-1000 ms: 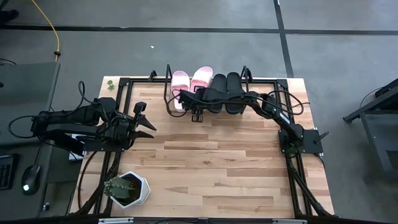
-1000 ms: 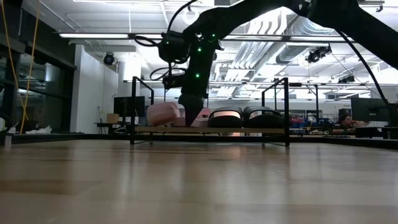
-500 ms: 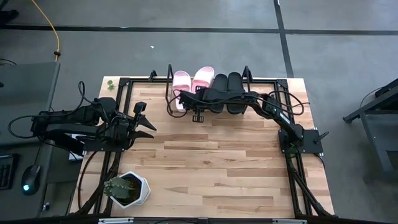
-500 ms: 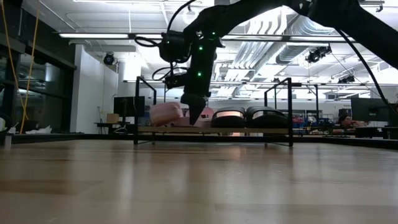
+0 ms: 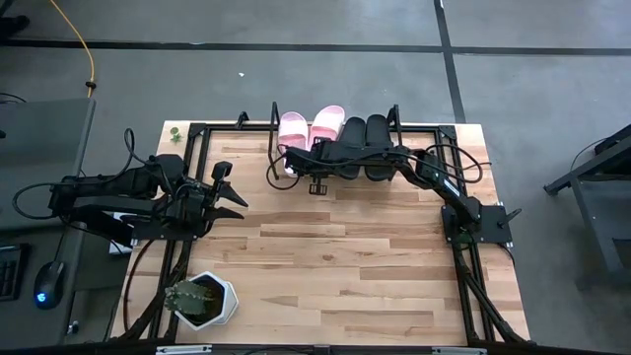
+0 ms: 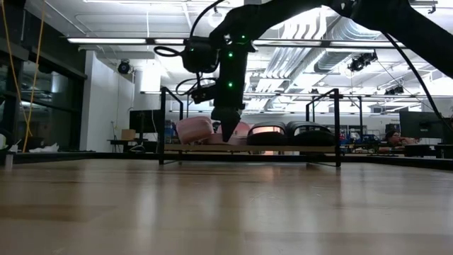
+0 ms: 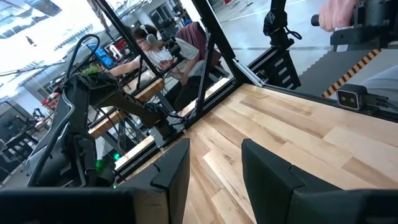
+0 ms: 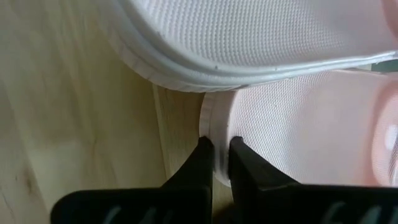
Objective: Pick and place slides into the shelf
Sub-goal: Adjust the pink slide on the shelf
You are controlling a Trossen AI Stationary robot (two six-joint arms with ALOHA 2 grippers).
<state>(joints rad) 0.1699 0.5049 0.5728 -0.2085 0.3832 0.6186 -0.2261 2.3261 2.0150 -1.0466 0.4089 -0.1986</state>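
Right gripper [image 8: 215,151]: your fingers pinch a pale pink slide's [image 8: 311,130] edge.
High view: slides [image 5: 312,127] on the shelf [image 5: 274,148] beside your right gripper [image 5: 292,170].
Left gripper [image 5: 237,194]: parked well apart, fingers parted.

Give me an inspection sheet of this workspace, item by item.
Surface: light wooden table.
Job's things: two pink slides and two black slides side by side on the shelf at the far edge.
Clutter: potted plant at the near left corner.
Grippers: right gripper shut on a pink slide's rim; left gripper open, idle at the left edge.
Cables: black cables along the right arm; yellow cable on the floor.
Surroundings: grey floor; people at desks beyond the table.
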